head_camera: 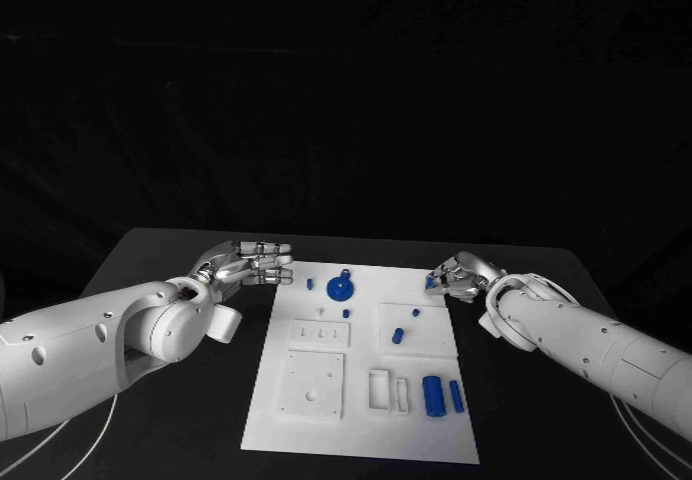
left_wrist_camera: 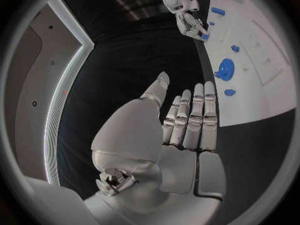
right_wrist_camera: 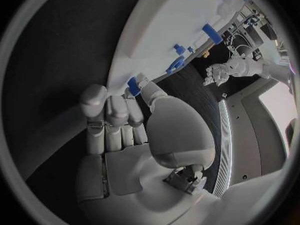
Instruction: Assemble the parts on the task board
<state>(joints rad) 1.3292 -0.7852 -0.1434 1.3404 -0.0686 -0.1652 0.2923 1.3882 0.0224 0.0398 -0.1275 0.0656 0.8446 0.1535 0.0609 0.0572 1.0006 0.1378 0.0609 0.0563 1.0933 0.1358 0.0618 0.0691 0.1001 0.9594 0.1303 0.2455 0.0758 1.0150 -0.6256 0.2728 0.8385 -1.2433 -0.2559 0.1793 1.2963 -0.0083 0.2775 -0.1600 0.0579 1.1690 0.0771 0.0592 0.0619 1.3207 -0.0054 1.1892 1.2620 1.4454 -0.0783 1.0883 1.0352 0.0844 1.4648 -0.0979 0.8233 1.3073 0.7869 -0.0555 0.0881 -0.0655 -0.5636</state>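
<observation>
Blue part (head_camera: 434, 283) sits pinched in the right hand's (head_camera: 464, 276) fingers at the task board's (head_camera: 368, 420) far right corner, just gripped and not yet lifted. Left hand (head_camera: 248, 262) hovers beside the far left corner, fingers together, empty.

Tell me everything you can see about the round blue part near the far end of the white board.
The round blue disc-shaped part looks like matte plastic. It has a wide circular flange with a smaller raised hub at its centre, and it appears to have a short stub pointing toward the far edge. It sits on the white task board near the far end, between two smaller blue pieces. Neither hand touches it: the left hand hovers off the board's far left corner with fingers extended.
</observation>
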